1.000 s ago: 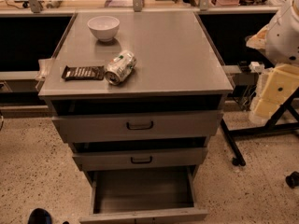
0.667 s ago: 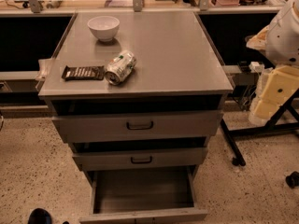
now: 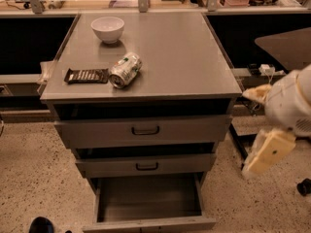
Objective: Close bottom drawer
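The grey cabinet [image 3: 146, 57] has three drawers. The bottom drawer [image 3: 148, 200] is pulled far out, and its empty inside shows from above. Its front panel [image 3: 150, 224] lies at the lower edge of the view, with the handle hidden. The middle drawer [image 3: 146, 165] and the top drawer [image 3: 143, 130] each stand out a little and show dark bar handles. My white and cream arm [image 3: 274, 140] hangs to the right of the cabinet, level with the upper drawers and apart from them. My gripper is in view, open.
On the cabinet top are a white bowl [image 3: 107, 28], a crushed can [image 3: 125, 70] and a dark snack bar [image 3: 87, 75]. A dark object [image 3: 41, 224] lies on the speckled floor at the lower left. A black stand foot [image 3: 304, 186] is at the right.
My arm has dropped lower and moved slightly left, closer to the cabinet's right side. The drawers and the things on top have not moved.
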Motion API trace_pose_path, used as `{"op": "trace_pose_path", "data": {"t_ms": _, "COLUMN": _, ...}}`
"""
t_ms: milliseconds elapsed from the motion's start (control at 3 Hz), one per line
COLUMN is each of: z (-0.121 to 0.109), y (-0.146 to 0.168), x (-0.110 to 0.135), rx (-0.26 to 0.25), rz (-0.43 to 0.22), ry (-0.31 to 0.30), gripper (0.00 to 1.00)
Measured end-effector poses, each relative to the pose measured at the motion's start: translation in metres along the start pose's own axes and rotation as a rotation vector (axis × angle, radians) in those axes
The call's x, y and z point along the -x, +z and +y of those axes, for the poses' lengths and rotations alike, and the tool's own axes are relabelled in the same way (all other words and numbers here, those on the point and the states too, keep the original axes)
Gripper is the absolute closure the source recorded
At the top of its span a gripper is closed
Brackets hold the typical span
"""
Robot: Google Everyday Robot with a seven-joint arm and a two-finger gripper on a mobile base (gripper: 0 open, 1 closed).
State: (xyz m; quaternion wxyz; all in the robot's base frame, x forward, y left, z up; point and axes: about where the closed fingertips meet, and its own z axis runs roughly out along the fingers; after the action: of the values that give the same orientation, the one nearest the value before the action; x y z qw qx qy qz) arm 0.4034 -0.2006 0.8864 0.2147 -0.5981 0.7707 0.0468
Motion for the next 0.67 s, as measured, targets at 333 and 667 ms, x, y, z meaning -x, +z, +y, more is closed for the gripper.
{"op": "trace_pose_path", "data": {"t_ms": 333, "z": 0.0203, "y": 0.0196, "x": -0.0116, "rx": 0.033, "rz": -0.021, "ry": 0.022, "gripper": 0.0}}
{"op": "trace_pose_path", "data": {"t_ms": 667, "z": 0.0202, "y": 0.0198, "x": -0.0117, "rx": 0.035, "rz": -0.017, "ry": 0.021, "gripper": 0.0}}
